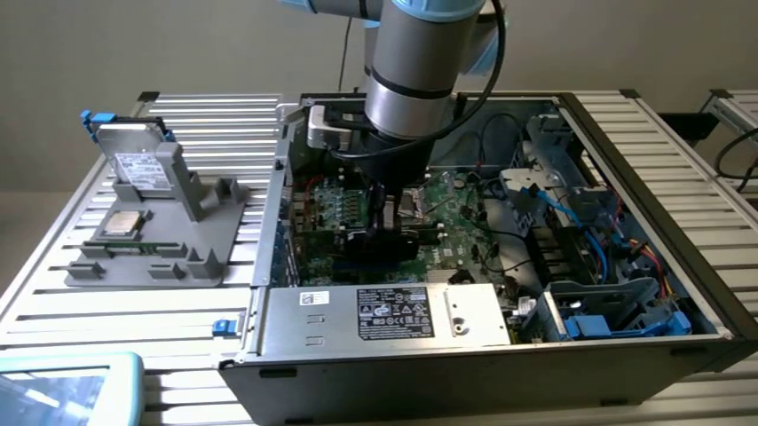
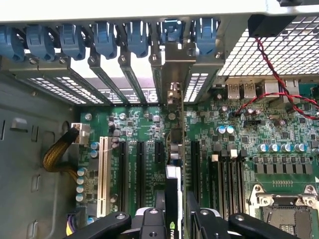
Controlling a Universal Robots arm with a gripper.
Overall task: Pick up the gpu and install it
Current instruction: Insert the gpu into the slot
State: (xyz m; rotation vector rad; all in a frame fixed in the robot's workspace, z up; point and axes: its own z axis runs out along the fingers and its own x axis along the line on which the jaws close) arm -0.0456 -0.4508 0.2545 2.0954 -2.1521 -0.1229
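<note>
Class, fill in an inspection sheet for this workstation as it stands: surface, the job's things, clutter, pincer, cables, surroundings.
Surface: slatted metal table carrying an open computer case.
Job's things: gpu seen edge-on above the motherboard slots, one end towards the rear slot covers; whether it is seated cannot be told.
Clutter: grey holder at the exterior view's left, with a hard drive and a CPU chip on it.
Pincer: pincer inside the case, shut on the gpu.
Cables: red-and-black twisted wire, braided cable, blue cables.
Surroundings: plain wall; second slatted table at the exterior view's right.
</note>
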